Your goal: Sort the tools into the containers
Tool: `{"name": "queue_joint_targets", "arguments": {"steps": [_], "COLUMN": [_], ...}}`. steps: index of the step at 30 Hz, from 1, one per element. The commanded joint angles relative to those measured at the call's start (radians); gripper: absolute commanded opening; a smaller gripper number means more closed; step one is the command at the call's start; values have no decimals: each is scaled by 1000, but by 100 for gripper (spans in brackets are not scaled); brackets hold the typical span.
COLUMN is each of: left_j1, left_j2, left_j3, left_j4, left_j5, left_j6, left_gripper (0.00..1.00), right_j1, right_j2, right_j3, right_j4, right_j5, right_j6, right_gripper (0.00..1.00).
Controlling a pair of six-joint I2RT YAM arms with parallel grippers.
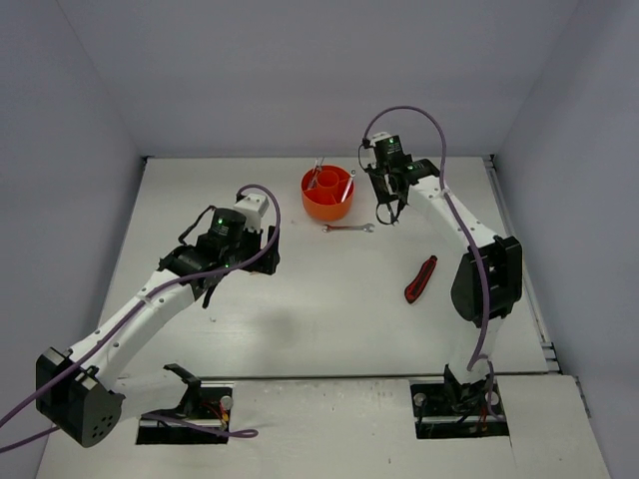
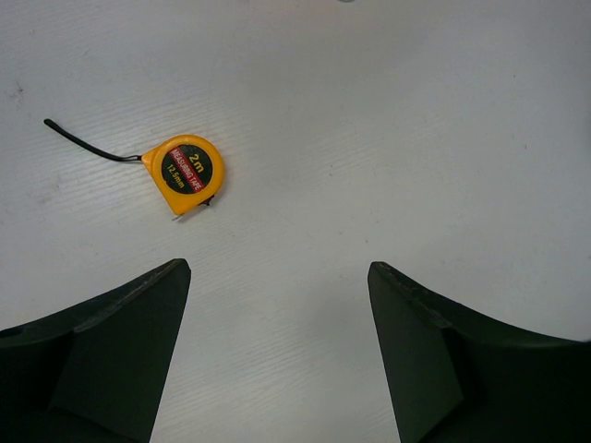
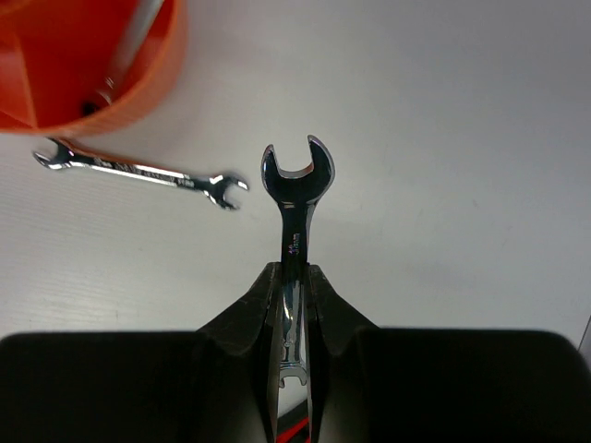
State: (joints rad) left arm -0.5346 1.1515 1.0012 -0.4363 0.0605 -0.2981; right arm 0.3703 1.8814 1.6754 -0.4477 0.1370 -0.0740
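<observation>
The left pincer (image 2: 277,277) hangs wide open over the counter (image 2: 416,138), with a yellow tape measure (image 2: 187,173) lying ahead of it. The orange tub (image 1: 327,213) holds tools, and a silver wrench (image 3: 138,171) lies just beside it. The right pincer (image 3: 294,277) clamps a second wrench (image 3: 297,175). A red-black utility knife (image 1: 420,279) lies farther right.

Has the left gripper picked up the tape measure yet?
No, the tape measure lies on the table, clear of the left gripper's open fingers.
</observation>
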Motion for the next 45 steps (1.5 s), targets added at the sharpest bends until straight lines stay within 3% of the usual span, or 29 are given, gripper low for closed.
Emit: {"name": "queue_joint_targets", "arguments": {"steps": [1,14,23,34,45], "left_j1": [7,6,6,7,7], "left_j2": [-4,-33,-75,-138,-154], "left_j3": [14,1,3,-32,-46], "left_j4": [21,-3,-54,-84,-92], "left_j5": [17,14,-15,-38,-33], "left_j6": [7,-49,-77,-108,-133], "left_gripper": [75,75,75,75,75], "right_j1": [17,25,30,36,36], "right_j2": [-66,82,243,335,410], "right_j3": [104,282,415,391,394], "right_j4": [134,485,581,744,787], "right_j5": [-42,-248,-349,-462,-500], "right_j6": [-145,-199,-204,-251,-321], "right_gripper": [0,0,0,0,0]}}
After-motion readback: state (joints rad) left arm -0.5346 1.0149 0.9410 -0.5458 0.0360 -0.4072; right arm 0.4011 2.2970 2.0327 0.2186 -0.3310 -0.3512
